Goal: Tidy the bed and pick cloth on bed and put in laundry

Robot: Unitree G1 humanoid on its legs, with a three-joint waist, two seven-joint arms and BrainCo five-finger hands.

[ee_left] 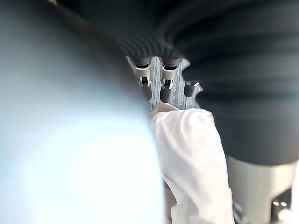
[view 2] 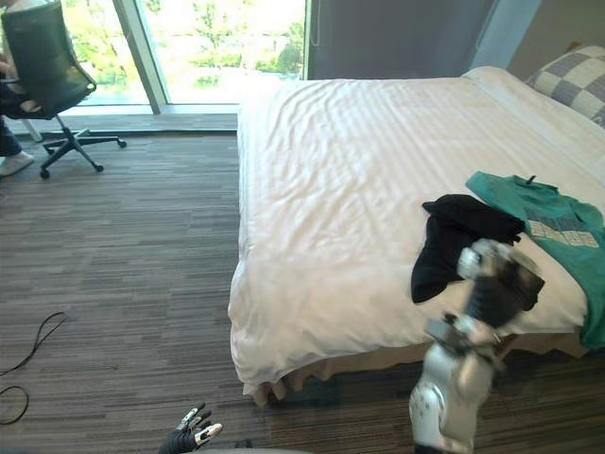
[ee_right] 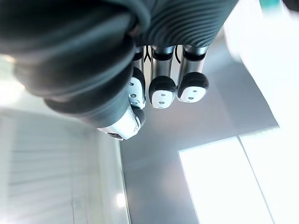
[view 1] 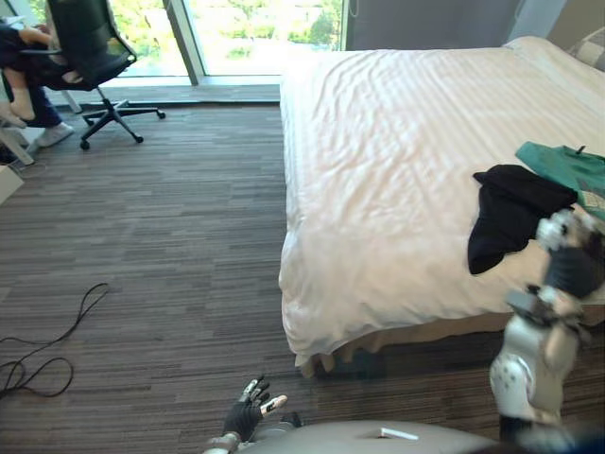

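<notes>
A black cloth [view 2: 456, 238] lies crumpled near the right edge of the white bed [view 2: 340, 189], and a teal shirt [view 2: 558, 225] is spread just beyond it. My right hand [view 2: 498, 270] is raised at the bed's near right side, just in front of the black cloth. Its fingers [ee_right: 161, 91] are relaxed and hold nothing. My left hand [view 1: 248, 413] hangs low over the carpet by the bed's near corner, with its fingers loosely spread and nothing in them.
A checked pillow [view 2: 570, 80] lies at the head of the bed. A black office chair [view 1: 90, 52] with a person seated in it stands by the window at the far left. Striped carpet [view 1: 170, 246] stretches left of the bed.
</notes>
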